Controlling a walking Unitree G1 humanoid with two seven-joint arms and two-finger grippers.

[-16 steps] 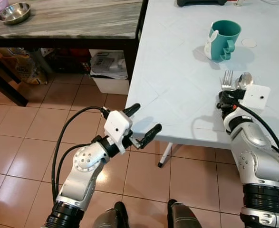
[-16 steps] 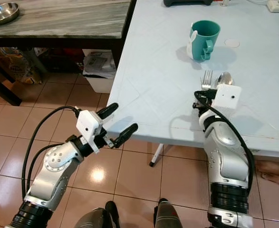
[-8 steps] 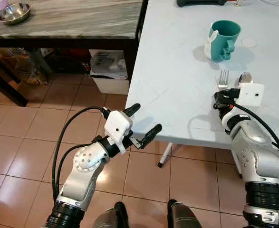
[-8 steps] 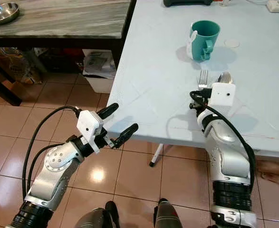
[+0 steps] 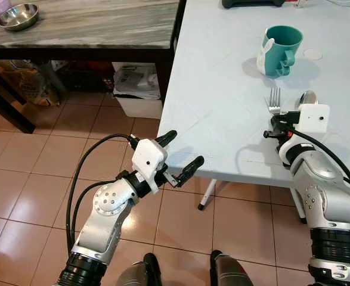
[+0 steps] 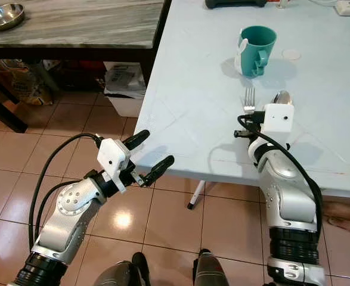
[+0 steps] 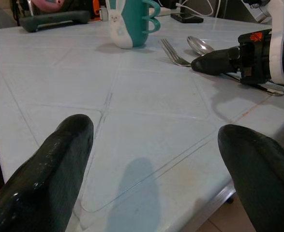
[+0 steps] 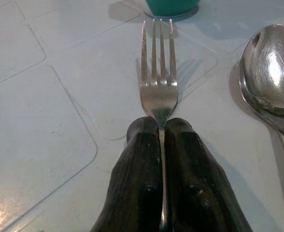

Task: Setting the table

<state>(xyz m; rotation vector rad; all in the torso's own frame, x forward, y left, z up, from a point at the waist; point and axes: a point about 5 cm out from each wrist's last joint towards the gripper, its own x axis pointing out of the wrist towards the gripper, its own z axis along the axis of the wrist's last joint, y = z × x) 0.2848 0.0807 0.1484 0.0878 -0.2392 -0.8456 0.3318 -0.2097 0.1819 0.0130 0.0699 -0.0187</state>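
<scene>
A silver fork (image 8: pixel 158 79) points toward the teal mug (image 5: pixel 280 50) on the pale blue table (image 5: pixel 216 101). My right gripper (image 8: pixel 160 126) is shut on the fork's handle, tines low over the tabletop. The same gripper (image 5: pixel 274 123) sits near the table's front edge. A silver spoon (image 5: pixel 307 99) lies just right of the fork (image 5: pixel 274 100), parallel to it. My left gripper (image 5: pixel 183 148) hangs open and empty at the table's front left corner, off the table. In the left wrist view its fingers (image 7: pixel 59 169) frame the mug (image 7: pixel 130 21), fork (image 7: pixel 173 52) and spoon (image 7: pixel 200 45).
A dark-framed, marble-topped side table (image 5: pixel 91 30) stands to the left with a steel bowl (image 5: pixel 18 16) on it. A white box (image 5: pixel 137 89) sits under it on the tiled floor. A black object (image 5: pixel 252 3) lies at the table's far edge, a white disc (image 5: pixel 312 53) beside the mug.
My right gripper has shifted left with the fork, widening the gap between fork and spoon. The left arm has stayed put.
</scene>
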